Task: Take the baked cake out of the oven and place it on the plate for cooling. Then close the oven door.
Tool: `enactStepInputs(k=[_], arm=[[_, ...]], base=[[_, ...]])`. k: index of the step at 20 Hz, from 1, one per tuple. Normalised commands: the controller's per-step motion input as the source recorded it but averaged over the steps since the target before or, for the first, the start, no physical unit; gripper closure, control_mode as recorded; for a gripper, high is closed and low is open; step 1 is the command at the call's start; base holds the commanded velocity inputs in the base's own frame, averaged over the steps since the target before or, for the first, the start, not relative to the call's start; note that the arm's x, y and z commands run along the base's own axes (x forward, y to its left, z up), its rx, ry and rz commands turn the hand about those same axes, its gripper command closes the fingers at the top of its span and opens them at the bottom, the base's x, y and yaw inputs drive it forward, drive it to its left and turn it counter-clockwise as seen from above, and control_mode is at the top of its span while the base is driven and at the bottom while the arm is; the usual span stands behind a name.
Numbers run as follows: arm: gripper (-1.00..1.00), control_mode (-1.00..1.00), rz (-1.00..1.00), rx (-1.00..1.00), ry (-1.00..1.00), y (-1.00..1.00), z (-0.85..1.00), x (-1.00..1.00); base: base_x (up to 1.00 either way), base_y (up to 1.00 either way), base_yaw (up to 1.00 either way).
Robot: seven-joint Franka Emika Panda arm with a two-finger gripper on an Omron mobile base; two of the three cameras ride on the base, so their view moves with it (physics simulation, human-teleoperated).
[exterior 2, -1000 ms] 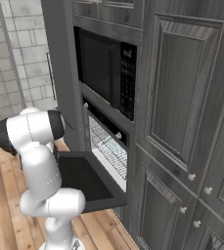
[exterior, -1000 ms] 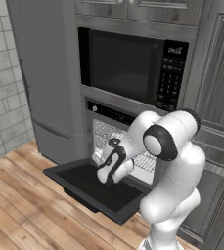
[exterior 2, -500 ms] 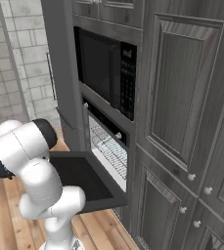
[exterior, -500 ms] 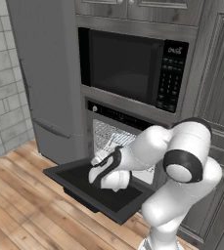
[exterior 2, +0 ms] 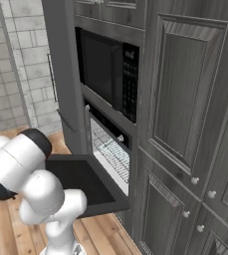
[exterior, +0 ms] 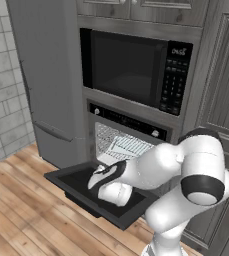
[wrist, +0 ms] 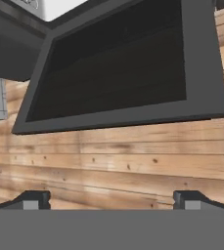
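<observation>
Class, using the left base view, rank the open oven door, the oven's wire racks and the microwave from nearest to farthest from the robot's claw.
1. The oven door: lying open flat, directly beneath the claw.
2. The wire racks: inside the oven, just behind and above.
3. The microwave: highest up, above the oven.
</observation>
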Motion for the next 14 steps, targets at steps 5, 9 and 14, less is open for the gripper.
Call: enactStepInputs(k=[5,9,14], arm=[[-1.00,-1.00,0.04,-0.05,0.05,0.47,0.17,-0.18],[-1.00,-1.00,0.02,-0.16,0.10,0.57,0.18,-0.06],[-1.00,-1.00,0.00,-0.19,0.29,0.55,0.12,0.00]], base=[[0.00,0.00,0.00],[0.00,0.00,0.00],[0.00,0.00,0.00]])
